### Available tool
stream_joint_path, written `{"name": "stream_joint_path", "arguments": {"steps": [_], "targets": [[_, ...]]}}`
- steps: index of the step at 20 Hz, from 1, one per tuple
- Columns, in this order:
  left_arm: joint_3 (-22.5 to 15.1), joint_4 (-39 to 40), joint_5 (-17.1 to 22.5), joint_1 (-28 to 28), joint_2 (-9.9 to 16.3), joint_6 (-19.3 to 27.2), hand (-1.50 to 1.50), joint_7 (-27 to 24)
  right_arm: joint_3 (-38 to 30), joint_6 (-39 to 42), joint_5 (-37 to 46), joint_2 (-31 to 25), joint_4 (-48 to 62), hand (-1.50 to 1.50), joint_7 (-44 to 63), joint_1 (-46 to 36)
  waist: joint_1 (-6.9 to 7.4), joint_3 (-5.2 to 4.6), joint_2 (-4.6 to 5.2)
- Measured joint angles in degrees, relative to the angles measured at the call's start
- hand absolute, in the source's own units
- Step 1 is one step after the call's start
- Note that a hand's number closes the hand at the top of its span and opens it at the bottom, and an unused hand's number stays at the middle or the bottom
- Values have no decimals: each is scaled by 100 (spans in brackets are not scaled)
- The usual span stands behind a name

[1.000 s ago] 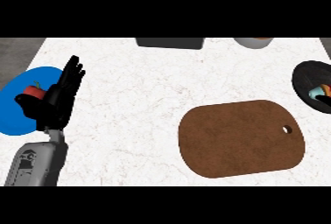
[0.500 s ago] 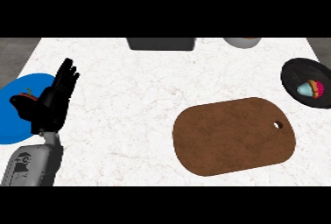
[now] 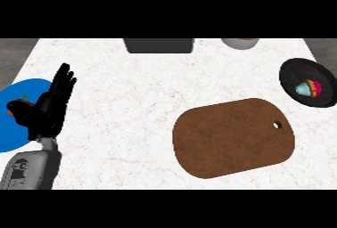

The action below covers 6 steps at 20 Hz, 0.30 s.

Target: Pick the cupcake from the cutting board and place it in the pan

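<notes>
Cupcake in the pan, cutting board bare, left robot hand resting at the frame's left.

Cupcake (image 3: pixel 309 88), teal with a pink and yellow side, lies inside the black pan (image 3: pixel 291 76) at the right edge of the frame, well apart from the brown cutting board (image 3: pixel 232 137), which sits on the white surface (image 3: pixel 145 89) in the lower right. The left robot hand (image 3: pixel 47 113) shows at the left, fingers straight and pointing up, holding nothing, partly over a blue plate (image 3: pixel 16 91) that carries a small red thing (image 3: pixel 14 107) I cannot identify. A dark grey box (image 3: pixel 159 45) and a grey cup (image 3: pixel 240 42) stand along the top edge. The right robot hand does not show.
</notes>
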Motion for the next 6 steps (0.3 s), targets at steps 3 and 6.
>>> {"name": "stream_joint_path", "arguments": {"steps": [3, 6], "targets": [[-19, -128, -7, 117, -11, -5, 0, 40, 94, 161, -165, -46, -247, -150, 103, 305, -18, -6, -14], [40, -109, 29, 124, 42, -60, 0, 27, 265, 176, -317, 72, -655, -150, 278, 474, -27, -10, -19]]}}
